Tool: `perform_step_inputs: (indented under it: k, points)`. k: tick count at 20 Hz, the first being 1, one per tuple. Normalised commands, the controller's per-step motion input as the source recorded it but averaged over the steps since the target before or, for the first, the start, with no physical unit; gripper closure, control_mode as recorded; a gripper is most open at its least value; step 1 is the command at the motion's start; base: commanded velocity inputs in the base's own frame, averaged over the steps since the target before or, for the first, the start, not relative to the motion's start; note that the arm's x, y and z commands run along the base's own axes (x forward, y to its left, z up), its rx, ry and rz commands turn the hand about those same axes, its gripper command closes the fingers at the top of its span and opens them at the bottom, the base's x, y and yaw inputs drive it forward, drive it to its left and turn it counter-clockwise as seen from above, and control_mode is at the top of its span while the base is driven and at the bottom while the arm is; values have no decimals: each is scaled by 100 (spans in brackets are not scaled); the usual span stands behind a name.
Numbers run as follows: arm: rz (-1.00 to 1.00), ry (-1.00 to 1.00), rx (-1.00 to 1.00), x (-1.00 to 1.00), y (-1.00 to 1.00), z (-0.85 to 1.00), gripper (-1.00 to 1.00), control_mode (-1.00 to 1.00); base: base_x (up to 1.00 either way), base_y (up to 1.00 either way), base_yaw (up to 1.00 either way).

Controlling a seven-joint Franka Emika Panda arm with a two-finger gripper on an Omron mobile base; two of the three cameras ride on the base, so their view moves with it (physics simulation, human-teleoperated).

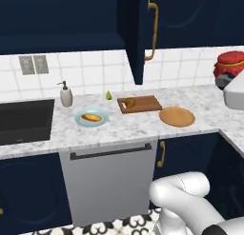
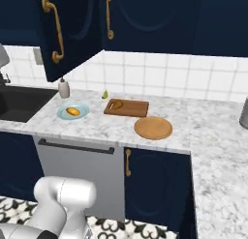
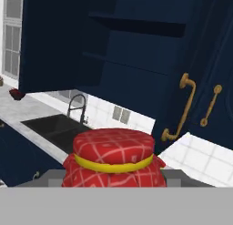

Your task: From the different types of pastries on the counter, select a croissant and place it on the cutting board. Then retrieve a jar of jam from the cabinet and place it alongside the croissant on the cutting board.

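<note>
Jar of jam point(image 3: 113, 159) clamped between the narrowed jaws of the gripper point(image 1: 228, 80), raised at the right of the open cabinet point(image 3: 136, 60), croissant point(image 1: 129, 102) resting on the cutting board point(image 1: 145, 104), counter point(image 1: 124, 127) beneath, round wooden plate point(image 1: 177, 116) just beside the board, orange-yellow bun point(image 1: 91, 117) on a pale blue dish point(image 1: 78, 119)

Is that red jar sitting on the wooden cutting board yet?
No, the jar of jam is up in the air at the right, away from the cutting board, which carries the croissant.
</note>
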Motion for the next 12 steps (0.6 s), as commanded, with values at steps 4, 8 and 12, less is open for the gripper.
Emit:
perform_step_inputs:
  k: [4,8,12]
  points:
    - [0,0,0,0,0,0,100,100,-5,-100,-1]
    - [0,0,0,0,0,0,100,100,-14,-100,-6]
    - [0,0,0,0,0,0,100,100,3,-17,-5]
